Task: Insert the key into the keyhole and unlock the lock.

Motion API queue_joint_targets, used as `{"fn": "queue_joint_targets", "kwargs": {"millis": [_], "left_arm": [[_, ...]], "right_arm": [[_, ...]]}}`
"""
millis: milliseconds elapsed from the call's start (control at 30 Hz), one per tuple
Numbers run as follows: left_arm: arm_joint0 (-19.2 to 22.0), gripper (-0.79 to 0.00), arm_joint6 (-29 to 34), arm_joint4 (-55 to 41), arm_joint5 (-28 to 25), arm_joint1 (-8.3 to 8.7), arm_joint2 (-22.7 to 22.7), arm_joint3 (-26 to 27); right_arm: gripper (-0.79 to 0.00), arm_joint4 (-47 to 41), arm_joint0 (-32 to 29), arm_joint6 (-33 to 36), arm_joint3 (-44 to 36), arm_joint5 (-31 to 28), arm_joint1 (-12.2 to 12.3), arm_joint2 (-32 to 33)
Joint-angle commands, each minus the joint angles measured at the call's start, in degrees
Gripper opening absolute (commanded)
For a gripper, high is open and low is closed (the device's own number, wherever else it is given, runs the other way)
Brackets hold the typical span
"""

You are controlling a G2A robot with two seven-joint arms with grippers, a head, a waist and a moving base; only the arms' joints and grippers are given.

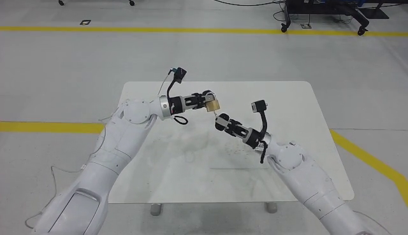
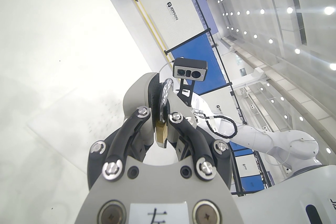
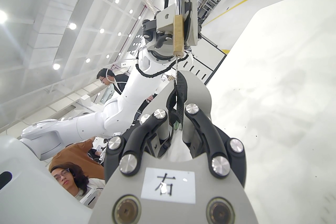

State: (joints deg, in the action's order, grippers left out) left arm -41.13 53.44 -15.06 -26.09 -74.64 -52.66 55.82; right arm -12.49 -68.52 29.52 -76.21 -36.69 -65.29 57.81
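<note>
Above the middle of the table my left gripper [image 1: 210, 101] is shut on a brass padlock [image 1: 215, 104]. In the left wrist view, the padlock's silver shackle sits between the pads and its body is below. My right gripper [image 1: 221, 118] faces it from close by, shut on the key. The right wrist view has the key's thin blade [image 3: 177, 65] running from my right gripper [image 3: 180, 78] up to the underside of the padlock [image 3: 178, 34]. How deep the blade sits in the keyhole is hidden.
Both grippers hang over the white table [image 1: 287, 107], near its middle. A small black loop [image 1: 180, 119] lies by the left arm's wrist. Yellow floor lines and wheeled frames [image 1: 325, 9] are far beyond the table's back edge.
</note>
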Motion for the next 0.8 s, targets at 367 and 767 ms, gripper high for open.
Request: {"fn": "queue_joint_targets", "kwargs": {"millis": [367,767], "left_arm": [[0.0,-0.785,0.4,0.1,-0.2,-0.22,-0.1,-0.2],[0.0,-0.785,1.1,-0.8,0.1,-0.46,-0.4,-0.6]], "right_arm": [[-0.785,-1.0,0.4,-0.3,0.6,-0.2,-0.7,0.0],[-0.785,-1.6,1.6,-3.5,2.0,-1.1,-1.9,-0.5]]}}
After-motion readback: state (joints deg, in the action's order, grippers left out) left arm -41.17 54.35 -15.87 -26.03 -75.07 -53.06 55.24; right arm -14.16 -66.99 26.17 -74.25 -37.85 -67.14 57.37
